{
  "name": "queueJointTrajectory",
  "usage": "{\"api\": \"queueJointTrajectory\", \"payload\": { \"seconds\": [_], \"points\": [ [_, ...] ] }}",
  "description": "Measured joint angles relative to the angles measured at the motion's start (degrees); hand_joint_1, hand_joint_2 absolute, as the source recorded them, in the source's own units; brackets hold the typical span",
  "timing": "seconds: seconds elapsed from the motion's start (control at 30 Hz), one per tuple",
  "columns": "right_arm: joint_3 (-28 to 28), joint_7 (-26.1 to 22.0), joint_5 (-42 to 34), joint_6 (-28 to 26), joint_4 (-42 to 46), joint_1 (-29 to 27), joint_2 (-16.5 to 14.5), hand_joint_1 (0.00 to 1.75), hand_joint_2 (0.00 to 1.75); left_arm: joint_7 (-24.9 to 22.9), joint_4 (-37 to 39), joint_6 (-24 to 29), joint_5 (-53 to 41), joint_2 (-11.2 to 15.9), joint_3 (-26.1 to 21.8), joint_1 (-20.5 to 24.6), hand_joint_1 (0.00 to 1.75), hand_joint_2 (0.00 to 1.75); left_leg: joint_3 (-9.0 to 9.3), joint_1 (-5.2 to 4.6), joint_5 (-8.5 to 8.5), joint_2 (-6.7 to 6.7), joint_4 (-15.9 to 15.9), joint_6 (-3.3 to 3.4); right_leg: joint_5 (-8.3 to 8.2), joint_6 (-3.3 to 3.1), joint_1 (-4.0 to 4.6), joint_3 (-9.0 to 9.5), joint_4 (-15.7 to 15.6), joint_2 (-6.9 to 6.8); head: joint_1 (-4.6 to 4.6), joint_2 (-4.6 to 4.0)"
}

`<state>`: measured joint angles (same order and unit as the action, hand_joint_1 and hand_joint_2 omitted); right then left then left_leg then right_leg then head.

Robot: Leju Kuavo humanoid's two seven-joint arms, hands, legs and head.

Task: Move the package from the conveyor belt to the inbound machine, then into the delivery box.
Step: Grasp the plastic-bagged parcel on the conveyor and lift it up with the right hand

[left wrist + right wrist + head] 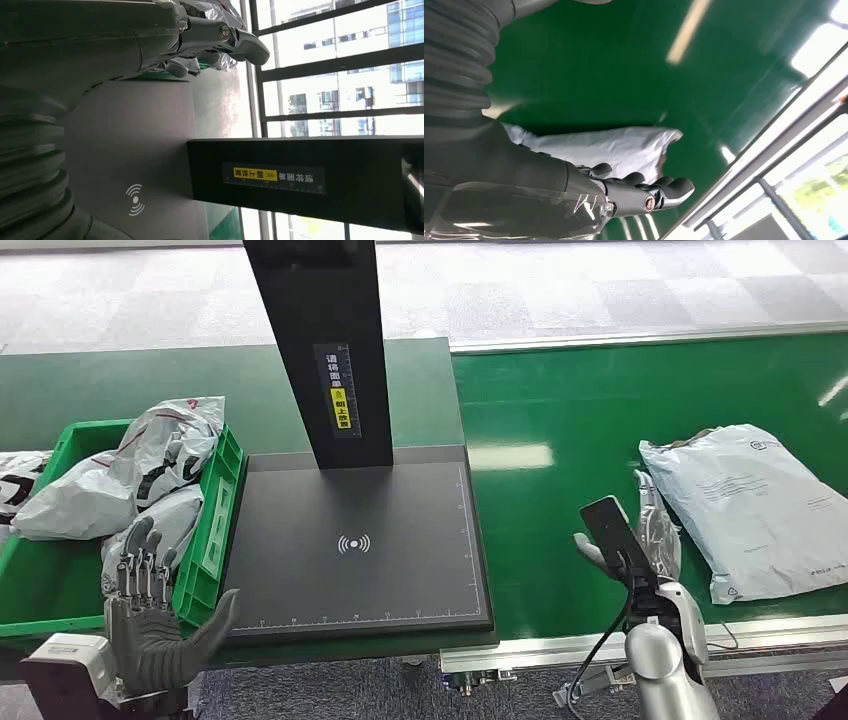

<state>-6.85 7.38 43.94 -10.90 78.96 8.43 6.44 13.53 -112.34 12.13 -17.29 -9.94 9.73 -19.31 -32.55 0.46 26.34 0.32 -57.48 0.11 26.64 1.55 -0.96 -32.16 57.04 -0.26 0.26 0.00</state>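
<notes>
**Right hand poised beside the package on the belt**

The right hand (640, 530) is hovering over the green conveyor belt (560, 530), fingers extended and holding nothing, just beside the grey package (760, 510) lying flat there. The left hand (150, 620) is standing upright, fingers spread and empty, at the near corner of the green delivery box (215, 540) holding other grey bags (140, 475). The dark inbound machine (350, 570), with its black post (320, 350), is sitting between box and belt.

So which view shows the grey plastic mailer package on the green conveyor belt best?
The head view: the grey plastic mailer package lies flat and whole on the green conveyor belt, beside the right hand. The right wrist view shows only part of it, behind that hand's fingers. The left wrist view faces the scanner instead.
</notes>
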Motion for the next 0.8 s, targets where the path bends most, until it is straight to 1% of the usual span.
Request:
{"api": "queueJointTrajectory", "payload": {
  "seconds": [0.07, 0.3, 0.4, 0.57, 0.7, 0.8],
  "points": [
    [-1.3, 0.5, 0.8, -0.2, -1.9, 1.0, 0.9, 0.00, 1.75, 0.0, 0.0, -0.1, 0.1, 0.0, 0.0, 0.1, 0.00, 1.75, -0.02, 0.00, 0.00, -0.03, 0.0, 0.00, 0.00, 0.01, 0.00, 0.00, 0.0, -0.03, 0.01, 0.00],
    [-8.3, 3.5, 4.7, -0.7, -15.3, 7.6, 7.3, 0.00, 1.75, 0.5, 0.1, -0.1, 0.7, 0.0, -0.3, 0.5, 0.00, 1.75, -0.07, -0.04, 0.00, -0.11, 0.0, 0.01, 0.00, 0.03, -0.04, -0.03, 0.0, -0.10, 0.01, 0.00],
    [-10.2, 4.7, 6.1, -0.3, -22.1, 10.8, 10.1, 0.00, 1.75, 0.8, 0.2, 0.1, 1.2, 0.0, -0.3, 0.7, 0.00, 1.75, -0.06, -0.05, 0.00, -0.10, 0.0, 0.01, -0.01, 0.03, -0.05, -0.05, 0.0, -0.09, 0.00, 0.00],
    [-12.6, 5.5, 7.2, 0.3, -33.1, 15.5, 14.4, 0.00, 1.75, 1.0, 0.8, 0.2, 1.9, 0.1, -0.4, 1.3, 0.00, 1.75, -0.07, -0.06, -0.01, -0.13, 0.0, 0.02, -0.01, 0.03, -0.06, -0.04, 0.0, -0.14, 0.01, 0.00],
    [-14.1, 5.6, 7.2, 0.2, -39.2, 17.1, 16.7, 0.00, 1.75, 0.9, 1.2, 0.1, 2.2, 0.3, -0.4, 1.8, 0.00, 1.75, -0.08, -0.06, -0.01, -0.14, 0.0, 0.02, 0.00, 0.03, -0.06, -0.05, 0.0, -0.15, 0.00, 0.00],
    [-15.3, 5.3, 6.7, 0.1, -41.9, 17.1, 17.7, 0.00, 1.75, 0.9, 1.5, 0.0, 2.2, 0.5, -0.4, 1.9, 0.00, 1.75, -0.09, -0.06, 0.00, -0.14, 0.0, 0.03, 0.00, 0.03, -0.05, -0.06, 0.0, -0.14, 0.00, 0.00]
  ]
}}
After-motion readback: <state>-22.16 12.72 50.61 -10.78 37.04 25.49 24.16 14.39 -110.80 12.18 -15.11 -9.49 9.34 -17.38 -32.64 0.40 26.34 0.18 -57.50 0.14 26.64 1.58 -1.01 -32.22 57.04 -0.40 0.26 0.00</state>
